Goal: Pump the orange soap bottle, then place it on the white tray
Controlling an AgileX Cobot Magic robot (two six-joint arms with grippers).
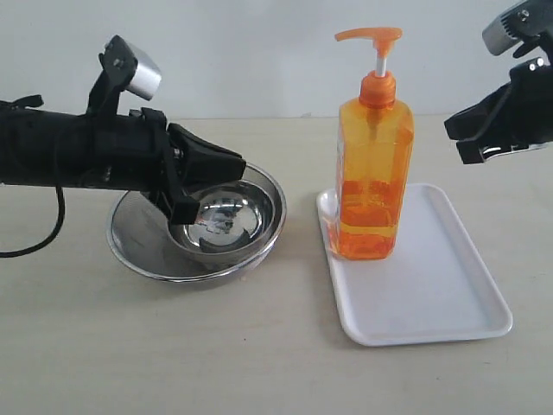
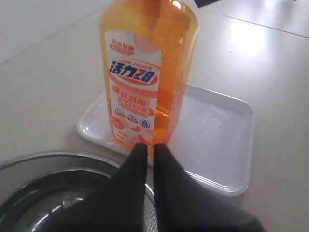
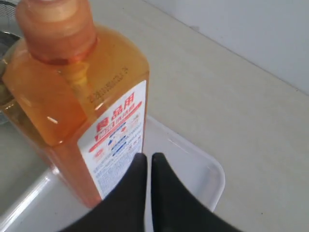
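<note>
Since the orange bottle (image 1: 374,173) already stands on the white tray (image 1: 449,294), near the tray's edge on the bowl side, the placing part looks met; whether the pump was pressed can't be told from here. The left gripper (image 1: 184,210) hangs over the nested steel bowls (image 1: 143,233), jaws pinched together to a thin slit, nothing in them. The right gripper (image 1: 456,143) is up in the air beside the bottle's upper half, apart from it, also closed and empty. If a pump is owed, my call: bring a closed tip onto the flat top of the pump head (image 1: 370,36) and push straight down along the white stem, not on the spout end, because an off-centre push could tip a tall bottle. Steadying the body with the other arm would help. If everything is done, pull away sideways without clipping the spout. The bottle is upright with its long axis vertical and its base flat inside the rim. The spout points left in the exterior view, toward the bowls. The labelled faces turn toward the two arms and a plain side faces the exterior camera.
</note>
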